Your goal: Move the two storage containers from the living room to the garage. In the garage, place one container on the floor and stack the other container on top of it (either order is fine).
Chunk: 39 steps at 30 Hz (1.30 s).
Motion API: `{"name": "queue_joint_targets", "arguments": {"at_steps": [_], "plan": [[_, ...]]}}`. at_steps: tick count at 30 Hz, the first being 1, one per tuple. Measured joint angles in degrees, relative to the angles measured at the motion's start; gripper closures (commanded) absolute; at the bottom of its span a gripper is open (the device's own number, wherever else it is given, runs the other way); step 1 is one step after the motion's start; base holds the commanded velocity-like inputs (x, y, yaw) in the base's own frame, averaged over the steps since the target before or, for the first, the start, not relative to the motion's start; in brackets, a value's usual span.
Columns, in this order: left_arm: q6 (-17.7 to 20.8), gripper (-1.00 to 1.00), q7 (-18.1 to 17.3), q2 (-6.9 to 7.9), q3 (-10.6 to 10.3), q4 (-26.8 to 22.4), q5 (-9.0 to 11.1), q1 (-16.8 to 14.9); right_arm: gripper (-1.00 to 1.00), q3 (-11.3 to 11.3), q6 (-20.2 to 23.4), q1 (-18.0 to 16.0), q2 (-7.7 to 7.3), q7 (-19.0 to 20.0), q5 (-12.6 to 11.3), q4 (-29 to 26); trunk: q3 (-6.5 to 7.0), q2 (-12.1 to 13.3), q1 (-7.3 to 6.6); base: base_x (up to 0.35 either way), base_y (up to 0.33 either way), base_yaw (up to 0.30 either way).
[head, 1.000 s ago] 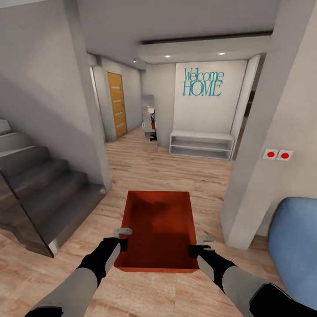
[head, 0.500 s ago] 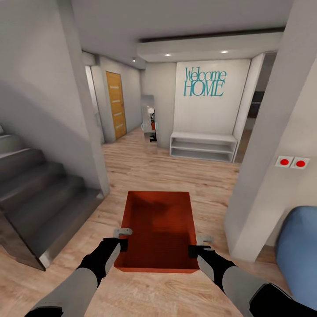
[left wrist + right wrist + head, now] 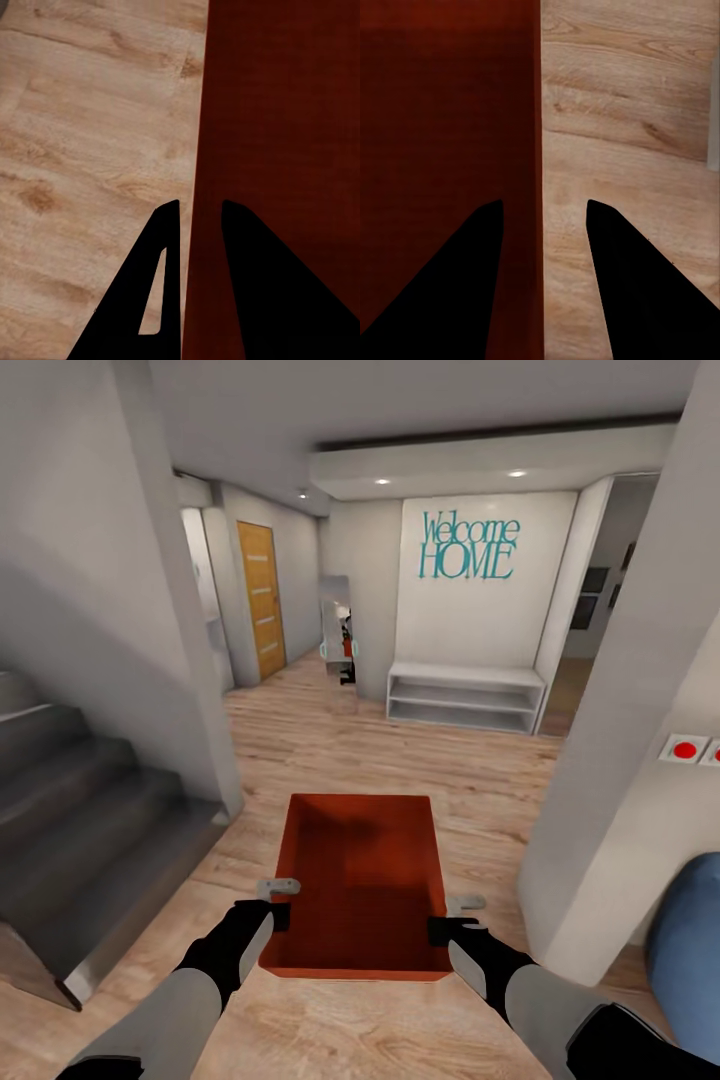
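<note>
Orange-red storage container point(image 3: 362, 880), lidless, was carried at 6 o'clock in the head view, above the wood-plank floor point(image 3: 420, 760). Left tool point(image 3: 281, 901) was clamped on its left wall, one finger inside and one outside, as the left wrist view confirmed point(image 3: 200, 214). Right tool point(image 3: 447, 917) straddled the right wall likewise point(image 3: 540, 206); whether its fingers pressed the wall, I could not tell. Grey staircase point(image 3: 80, 810) lay at 9 o'clock, orange door point(image 3: 260, 600) at 11, white shelf bench point(image 3: 466, 698) under teal lettering point(image 3: 468, 547) at 1, blue seat point(image 3: 690, 950) at 4. Against the earlier frames, the camera had advanced: staircase, red wall switches point(image 3: 688, 748) and blue seat sat nearer the edges, while the container's place between the arms was unchanged.
</note>
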Motion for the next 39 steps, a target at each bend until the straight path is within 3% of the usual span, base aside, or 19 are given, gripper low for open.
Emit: {"name": "queue_joint_targets", "arguments": {"at_steps": [39], "plan": [[0.0,1.0,0.0,0.01,0.1,0.4,0.1,0.0,1.0,0.0,0.4,0.0,-0.01,0.0,0.2,0.0,0.0,0.0,0.0,0.322,0.0,0.0]]}}
